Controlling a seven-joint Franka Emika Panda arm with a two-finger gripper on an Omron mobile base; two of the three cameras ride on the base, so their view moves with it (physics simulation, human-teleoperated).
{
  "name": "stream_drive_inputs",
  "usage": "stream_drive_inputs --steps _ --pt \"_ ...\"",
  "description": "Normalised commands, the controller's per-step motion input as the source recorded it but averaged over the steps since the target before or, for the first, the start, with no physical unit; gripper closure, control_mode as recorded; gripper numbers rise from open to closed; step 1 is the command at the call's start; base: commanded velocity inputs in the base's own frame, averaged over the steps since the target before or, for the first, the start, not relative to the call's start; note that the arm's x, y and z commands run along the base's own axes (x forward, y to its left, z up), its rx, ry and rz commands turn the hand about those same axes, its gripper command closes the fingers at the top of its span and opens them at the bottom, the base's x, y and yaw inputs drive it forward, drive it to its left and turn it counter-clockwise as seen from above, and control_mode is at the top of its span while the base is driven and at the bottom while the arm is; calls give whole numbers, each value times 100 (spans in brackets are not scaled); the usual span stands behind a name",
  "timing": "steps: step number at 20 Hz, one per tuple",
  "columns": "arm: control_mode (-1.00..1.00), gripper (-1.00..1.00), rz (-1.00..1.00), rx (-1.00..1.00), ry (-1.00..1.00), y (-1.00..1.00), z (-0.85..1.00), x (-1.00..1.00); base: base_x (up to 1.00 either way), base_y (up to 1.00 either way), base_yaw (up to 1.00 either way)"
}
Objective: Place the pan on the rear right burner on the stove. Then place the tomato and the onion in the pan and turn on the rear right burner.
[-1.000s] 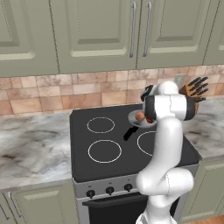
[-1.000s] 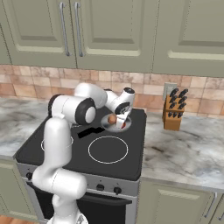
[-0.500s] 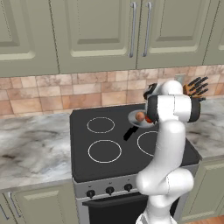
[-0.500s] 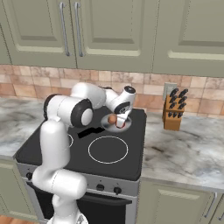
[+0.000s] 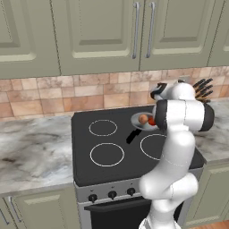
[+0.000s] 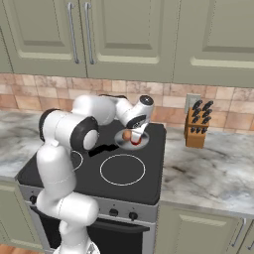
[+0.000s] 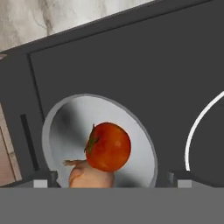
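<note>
The grey pan (image 6: 122,141) sits at the rear right of the black stove (image 6: 64,171), its black handle (image 6: 101,148) pointing left and forward. It covers the rear right burner, which is hidden. Inside the pan lie the tan onion (image 6: 127,134) and the red tomato (image 6: 135,142), touching each other. My gripper (image 6: 135,130) hangs just above them, open and holding nothing. In the hand view the tomato (image 7: 109,146) rests against the onion (image 7: 89,176) inside the pan's rim (image 7: 54,120), with my fingertips (image 7: 43,178) wide apart either side. The left base view shows the onion (image 5: 143,119) in the pan (image 5: 136,120).
The large front right ring (image 6: 122,169) lies in front of the pan. Black knobs (image 6: 113,212) line the steel front. A knife block (image 6: 197,130) stands on the marble counter (image 6: 213,173) to the right. The tiled wall and cabinets rise behind the stove.
The hand has lifted slightly above the pan. The tomato and onion lie still in it.
</note>
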Motion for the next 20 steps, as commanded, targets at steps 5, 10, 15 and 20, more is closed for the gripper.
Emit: stream_drive_inputs --steps 5,10,15,20 --pt "-100 -100 0 0 -7 0 27 -47 0 0 0" --pt "-100 -100 0 1 -5 0 46 -45 0 0 0" --pt "-100 -100 -1 3 0 0 65 -46 0 0 0" --pt "-100 -100 -1 2 0 0 49 -46 0 0 0"
